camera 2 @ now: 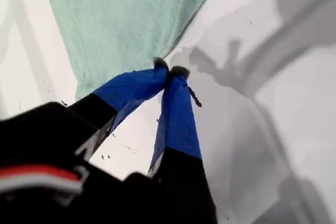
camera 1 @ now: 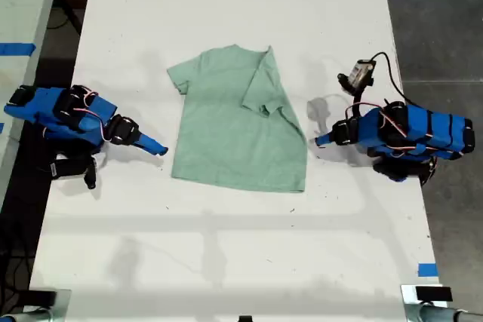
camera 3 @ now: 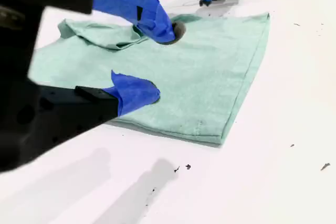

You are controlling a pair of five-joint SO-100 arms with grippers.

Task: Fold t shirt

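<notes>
The pale mint-green t shirt lies flat in the middle of the white table, hem toward the exterior view's bottom. The sleeve on the exterior view's right is folded in over the body. My first gripper is shut on nothing, its tips together just off the t shirt edge at the exterior view's right. My second gripper stands open at the exterior view's left, low beside the t shirt, nothing between its fingers.
A small black-and-white device on a cable sits behind the first arm. Blue tape marks lie near the table's edge at the exterior view's lower right. Dark floor borders the table on both sides in the exterior view.
</notes>
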